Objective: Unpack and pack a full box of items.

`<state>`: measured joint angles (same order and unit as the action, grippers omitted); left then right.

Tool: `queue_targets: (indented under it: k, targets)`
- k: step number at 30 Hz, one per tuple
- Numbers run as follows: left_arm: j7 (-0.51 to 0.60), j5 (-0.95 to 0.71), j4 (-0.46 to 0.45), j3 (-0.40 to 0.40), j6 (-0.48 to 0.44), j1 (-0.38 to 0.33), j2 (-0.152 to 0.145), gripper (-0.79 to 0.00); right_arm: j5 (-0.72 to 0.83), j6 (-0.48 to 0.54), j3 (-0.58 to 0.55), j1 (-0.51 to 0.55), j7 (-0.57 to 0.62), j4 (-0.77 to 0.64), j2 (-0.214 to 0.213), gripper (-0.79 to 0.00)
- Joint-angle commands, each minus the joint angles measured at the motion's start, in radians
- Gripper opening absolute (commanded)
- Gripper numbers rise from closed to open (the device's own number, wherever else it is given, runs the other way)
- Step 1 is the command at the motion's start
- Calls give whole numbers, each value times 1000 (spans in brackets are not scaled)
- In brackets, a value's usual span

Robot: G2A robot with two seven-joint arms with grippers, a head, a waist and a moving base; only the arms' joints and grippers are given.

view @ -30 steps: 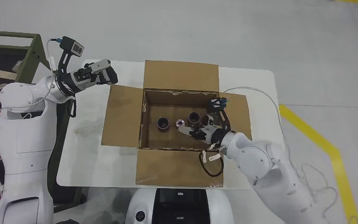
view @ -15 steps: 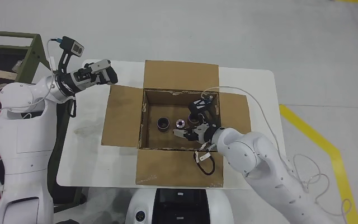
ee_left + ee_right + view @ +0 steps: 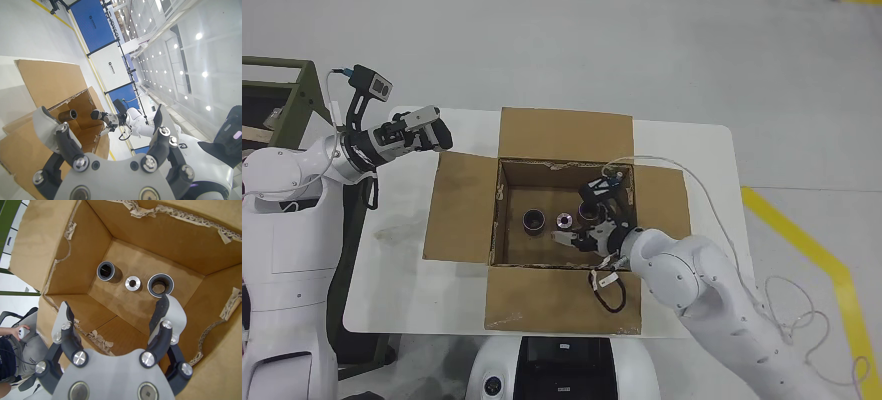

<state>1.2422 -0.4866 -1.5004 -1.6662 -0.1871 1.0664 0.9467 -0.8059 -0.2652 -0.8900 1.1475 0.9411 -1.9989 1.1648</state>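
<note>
Top view: an open brown cardboard box (image 3: 542, 175) sits on a white table (image 3: 392, 270) with its four flaps folded outward. Three metal parts sit in a row on the box floor: a dark steel tube with a silver rim (image 3: 106, 273), a small silver ring (image 3: 133, 283) in the middle, and a wider black-rimmed steel sleeve (image 3: 160, 285). The right hand (image 3: 114, 299) hangs within the box opening, fingers spread wide and empty, with one fingertip near the wider sleeve. The left hand (image 3: 437, 130) is raised beyond the box's left flap, also wide apart and empty.
</note>
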Motion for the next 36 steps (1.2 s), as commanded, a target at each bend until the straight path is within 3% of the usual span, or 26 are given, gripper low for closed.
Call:
queue_targets:
  k: [1, 9, 17, 23, 32, 36]
  targets:
    - [0, 0, 0, 0, 0, 0, 0, 0, -18, 12, 2, -8, 15, 5, 0, 0]
    - [0, 0, 0, 0, 0, 0, 0, 0, -45, 37, 61, -111, 59, 120, 25, 0]
    - [0, 0, 0, 0, 0, 0, 0, 0, -86, -12, 145, -203, 46, 235, 65, 0]
    - [0, 0, 0, 0, 0, 0, 0, 0, -94, -63, 166, -232, 46, 298, 87, 0]
    - [0, 0, 0, 0, 0, 0, 0, 0, -123, -132, 167, -247, 56, 348, 108, -102]
    - [0, 0, 0, 0, 0, 0, 0, 0, -150, -156, 180, -258, 71, 370, 118, -86]
